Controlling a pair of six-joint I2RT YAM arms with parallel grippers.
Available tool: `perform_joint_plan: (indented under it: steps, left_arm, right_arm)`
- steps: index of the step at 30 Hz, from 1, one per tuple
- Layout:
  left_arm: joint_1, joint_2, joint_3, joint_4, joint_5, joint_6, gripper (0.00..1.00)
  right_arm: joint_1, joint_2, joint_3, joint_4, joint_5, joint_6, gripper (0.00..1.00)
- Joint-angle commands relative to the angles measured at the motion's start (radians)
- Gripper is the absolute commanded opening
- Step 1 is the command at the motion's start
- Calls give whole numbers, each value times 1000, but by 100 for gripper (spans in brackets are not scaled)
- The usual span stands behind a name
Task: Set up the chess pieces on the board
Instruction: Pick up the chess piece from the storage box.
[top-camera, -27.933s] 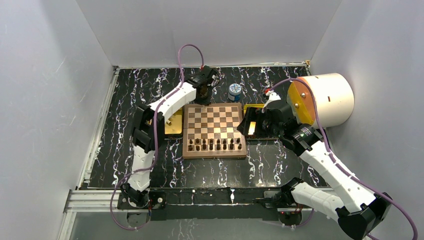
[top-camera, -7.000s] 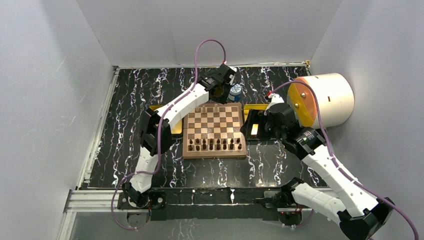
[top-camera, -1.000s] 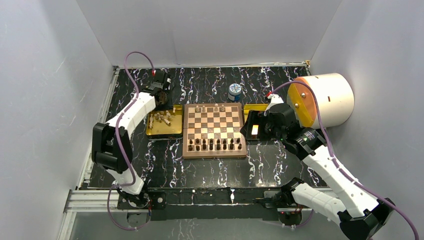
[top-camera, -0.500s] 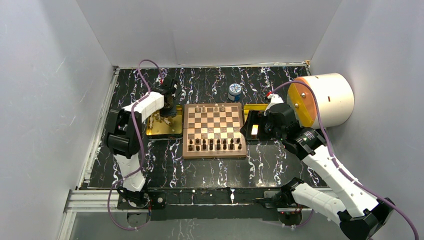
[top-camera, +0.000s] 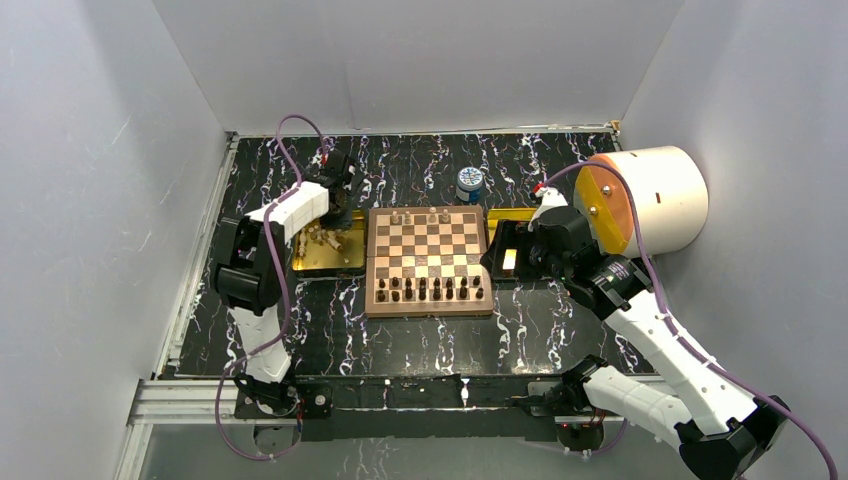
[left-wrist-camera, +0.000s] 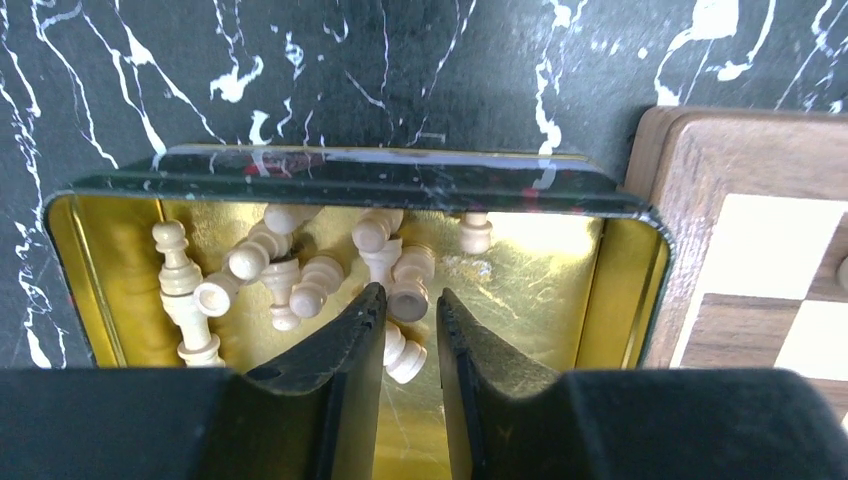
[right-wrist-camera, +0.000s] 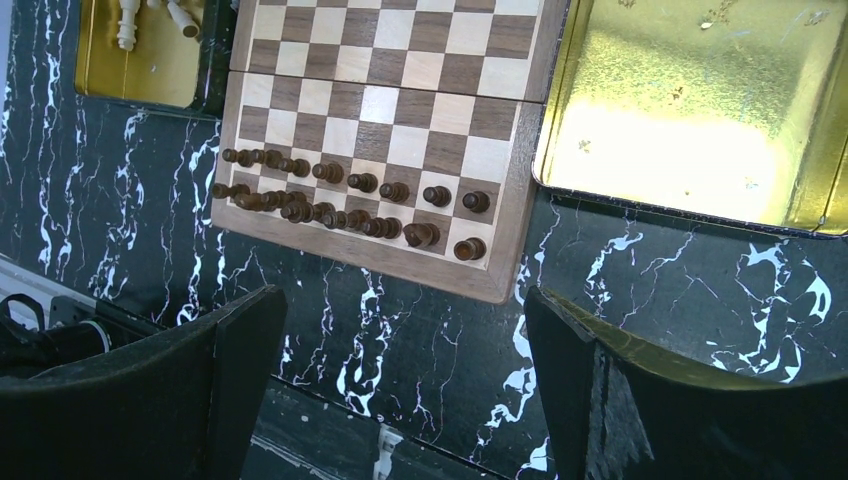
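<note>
The board (top-camera: 428, 308) lies mid-table, with several dark pieces (top-camera: 435, 290) on its near two rows and several cream chess pieces (top-camera: 407, 215) on its far row. More chess pieces (left-wrist-camera: 290, 270) lie heaped in the gold left tray (left-wrist-camera: 520, 260). My left gripper (left-wrist-camera: 410, 293) is down in that tray, its jaws narrowed either side of one lying cream piece (left-wrist-camera: 408, 302); the left finger touches it and a thin gap shows at the right finger. My right gripper (right-wrist-camera: 400, 310) hangs wide open and empty above the table, near the board's right edge (right-wrist-camera: 520, 230).
An empty gold tray (right-wrist-camera: 690, 100) lies right of the board under the right arm. A small blue-and-white jar (top-camera: 469, 184) stands behind the board. A large white cylinder with an orange face (top-camera: 650, 200) sits at the far right. White walls enclose the table.
The left arm swung in over the left tray and lowered into it, its jaws narrowing round a cream piece. The right arm has not moved.
</note>
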Motion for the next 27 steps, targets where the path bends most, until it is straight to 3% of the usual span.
perform_joint_plan:
  steps: [1, 8, 12, 27]
  left_arm:
    - [5, 12, 52, -1, -31, 13, 23]
    - [6, 17, 50, -6, -23, 14, 22]
    - [6, 4, 63, -35, -26, 17, 16]
    - [5, -164, 125, -174, 25, -13, 11]
  right_arm:
    - [5, -19, 2, 63, 17, 2, 99]
    - [5, -21, 0, 60, 18, 0, 99]
    - [6, -19, 1, 63, 19, -2, 99]
    - [6, -20, -17, 78, 6, 4, 99]
